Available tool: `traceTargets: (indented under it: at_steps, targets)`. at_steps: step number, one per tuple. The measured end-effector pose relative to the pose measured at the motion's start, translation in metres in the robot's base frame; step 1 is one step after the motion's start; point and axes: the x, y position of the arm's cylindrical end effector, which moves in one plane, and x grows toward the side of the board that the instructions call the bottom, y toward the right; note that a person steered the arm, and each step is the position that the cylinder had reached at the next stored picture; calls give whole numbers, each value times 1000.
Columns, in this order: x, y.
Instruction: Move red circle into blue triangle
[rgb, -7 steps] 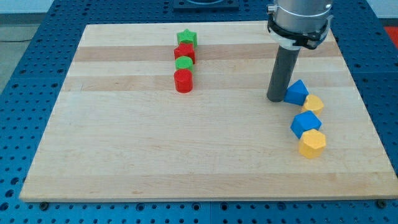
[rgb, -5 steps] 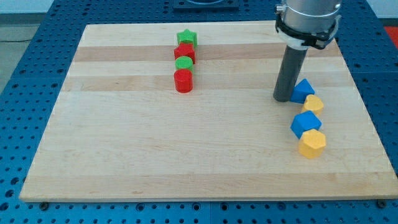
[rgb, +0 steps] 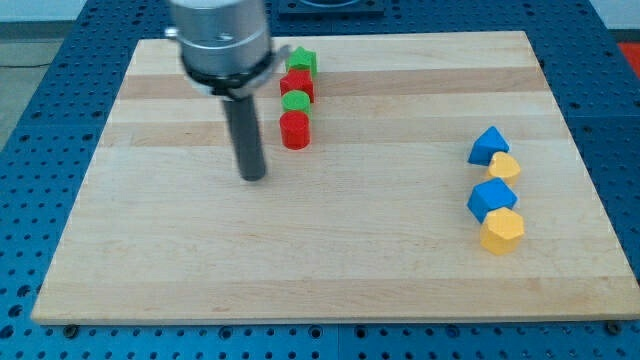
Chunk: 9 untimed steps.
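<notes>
The rod stands upright on the desk (rgb: 330, 260). My tip (rgb: 254, 177), a plain jawless tool, rests near the red circle (rgb: 295, 130), toward the view's lower left, not touching it.

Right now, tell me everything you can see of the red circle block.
The red circle is a short, glossy red cylinder, plastic by the look of it, standing upright on the wooden board. It is the lowest of a column of four blocks near the view's top. The green block above it appears to touch it. My tip rests apart, to its lower left.
</notes>
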Motion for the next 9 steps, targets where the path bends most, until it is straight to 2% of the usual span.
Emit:
traceTargets:
  at_steps: [1, 2, 6, 9]
  targets:
    - [-25, -8]
    - [-52, 7]
    - [-68, 171]
    - [-58, 171]
